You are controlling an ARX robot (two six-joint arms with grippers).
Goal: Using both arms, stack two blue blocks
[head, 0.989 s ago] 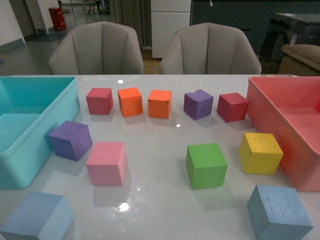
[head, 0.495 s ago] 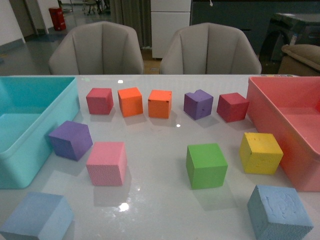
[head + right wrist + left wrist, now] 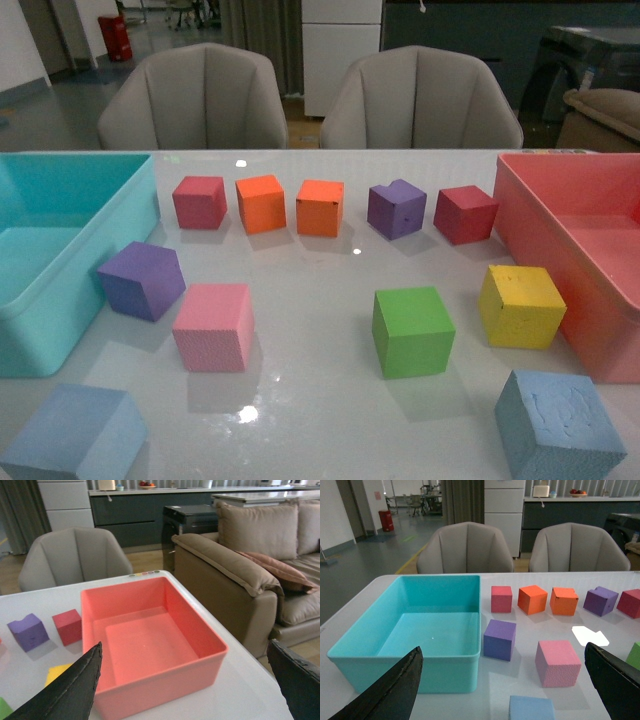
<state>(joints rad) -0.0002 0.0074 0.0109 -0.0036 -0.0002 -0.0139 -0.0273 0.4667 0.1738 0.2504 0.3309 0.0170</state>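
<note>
Hovering over the near edge of a white table (image 3: 320, 290), I am holding my left gripper (image 3: 502, 648) with its two black fingers spread wide and nothing between them. My right gripper (image 3: 183, 644) is gaping the same way, also empty. Neither arm is showing in the front view. The pale blue block (image 3: 72, 432) is sitting at the near left corner of the table, in front of a pink block (image 3: 213, 327) and near a teal bin (image 3: 60, 270). In my left wrist view only its top edge is peeking in. The darker blue block (image 3: 558, 425), with a rough face, is lying at the near right corner, just in front of a red bin (image 3: 600, 330), well apart from its partner. My right wrist camera is facing the red bin and missing that block, so I am judging that this arm needs tipping downward first. Both blocks are sitting turned at an angle, so I am planning to twist each wrist until the fingers are meeting flat faces, then squeeze the foam gently.
</note>
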